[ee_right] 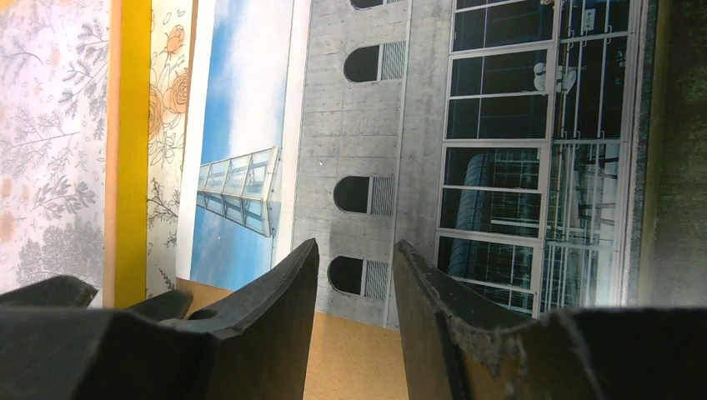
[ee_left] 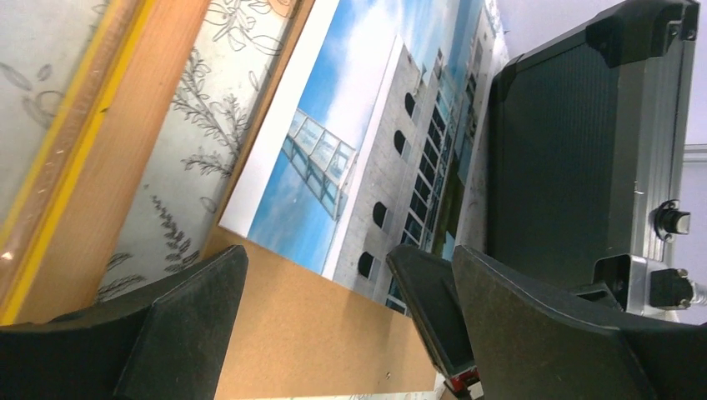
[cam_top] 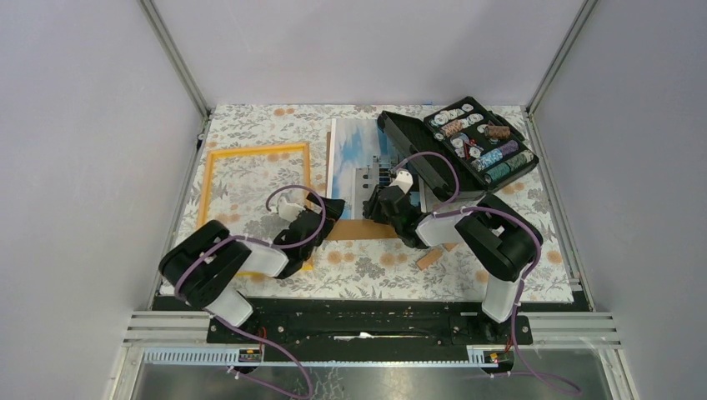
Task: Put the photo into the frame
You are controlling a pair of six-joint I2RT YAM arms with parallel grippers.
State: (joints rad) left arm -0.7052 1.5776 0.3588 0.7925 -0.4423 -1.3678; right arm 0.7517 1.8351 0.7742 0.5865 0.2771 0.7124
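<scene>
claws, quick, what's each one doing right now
left claw: wide open, holding nothing
right claw: partly open, holding nothing, over the photo

Orange-yellow border on frame (cam_top: 250,150). Blue sky, white cloud and grey-white building with dark windows on photo (cam_top: 350,154). Plain brown on backing board (cam_top: 358,229). Grey floral pattern with orange blooms on tablecloth (cam_top: 375,271). Black on case (cam_top: 417,152); mixed colours on chips (cam_top: 483,148).

Floral table (cam_top: 517,250) carries frame (cam_top: 258,150), photo (cam_top: 350,150), brown board (cam_top: 358,230), chip case (cam_top: 479,146)
</scene>
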